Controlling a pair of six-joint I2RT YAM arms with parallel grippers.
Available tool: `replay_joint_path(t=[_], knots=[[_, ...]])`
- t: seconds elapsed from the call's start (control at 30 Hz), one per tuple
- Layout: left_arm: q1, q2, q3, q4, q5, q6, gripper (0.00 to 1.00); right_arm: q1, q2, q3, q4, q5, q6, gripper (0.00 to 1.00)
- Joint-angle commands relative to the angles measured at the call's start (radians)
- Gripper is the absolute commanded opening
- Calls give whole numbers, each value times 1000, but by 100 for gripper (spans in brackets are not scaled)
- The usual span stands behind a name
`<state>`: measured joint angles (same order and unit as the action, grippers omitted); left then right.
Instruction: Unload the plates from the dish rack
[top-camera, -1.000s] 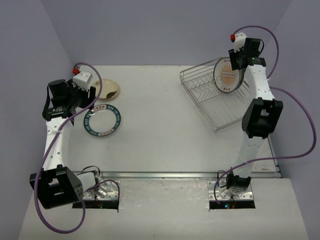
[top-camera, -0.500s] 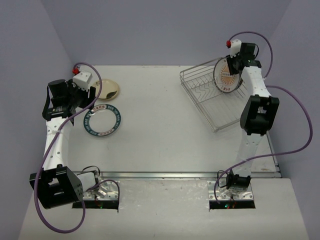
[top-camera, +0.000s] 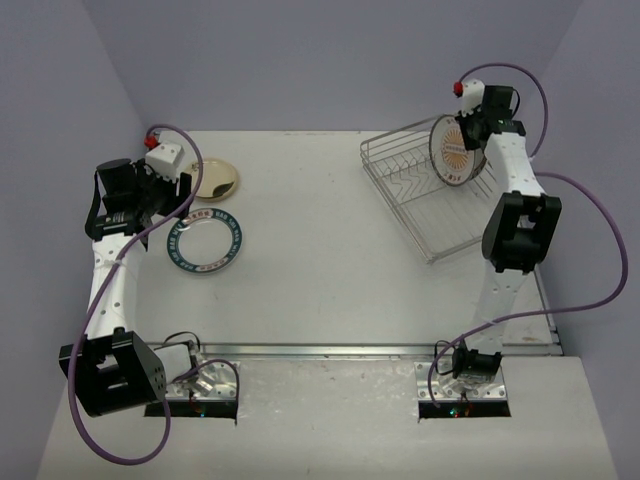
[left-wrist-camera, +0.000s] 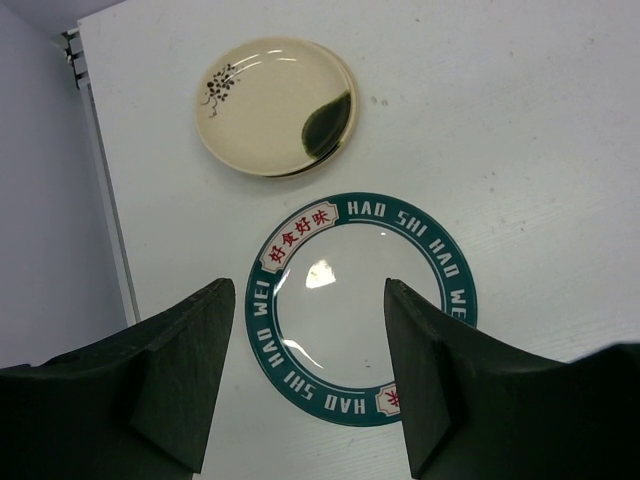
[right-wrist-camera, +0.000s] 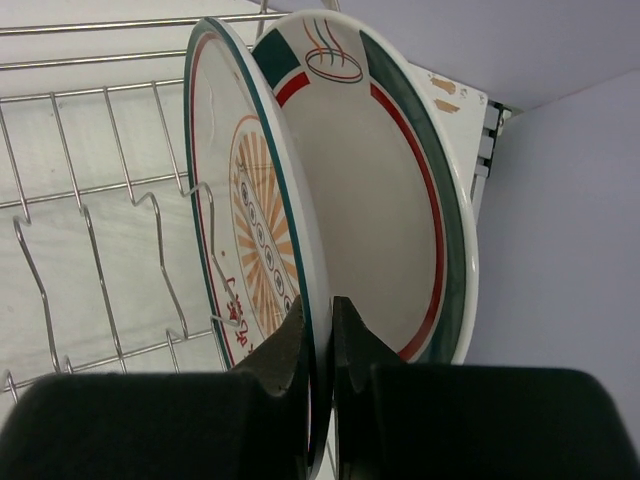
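Right gripper jaws, apart 1 second ago, now pinched shut on the rim of the sunburst plate upright in the dish rack, so lift-out looks next; left gripper jaws part-open, empty, above the green-rimmed plate and cream plate on the tabletop.

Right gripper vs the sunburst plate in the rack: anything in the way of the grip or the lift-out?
Nothing blocks the grip: the right gripper is shut on the sunburst plate at its rim. A green-and-red-rimmed plate stands close behind it, and the dish rack has wire prongs by its front face, so lifting straight up looks safest.
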<state>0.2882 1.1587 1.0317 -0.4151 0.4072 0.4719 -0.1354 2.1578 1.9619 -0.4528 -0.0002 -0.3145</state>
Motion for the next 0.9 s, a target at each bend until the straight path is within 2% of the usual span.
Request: replay_joint_path(t=[0.0,0.03,0.07,0.3,0.47,0.57,0.73,0.87], knots=[[-11,-13,30,22,33,-19,63,8,-169,33,32,-30,11,0],[-11,-13,32,19,33,-21,69,11,-184,37,32,-29,11,0],[-11,-15,35,18,38,-24,79,13,-214,40,33,-26,12,0],[-9,-19,60,5,50,-50,86,42,-349,57,65,-29,15,0],[-9,-38,91,-48,168,-67,86,50,-459,45,-53,-239,103,0],[-11,-34,137,-105,286,-92,86,87,-578,-103,-69,-410,126,0],[-30,-22,190,-155,422,-142,85,213,-721,-356,-74,-541,177,0],[-164,-18,205,-157,439,-208,82,305,-791,-520,-48,-705,305,0]])
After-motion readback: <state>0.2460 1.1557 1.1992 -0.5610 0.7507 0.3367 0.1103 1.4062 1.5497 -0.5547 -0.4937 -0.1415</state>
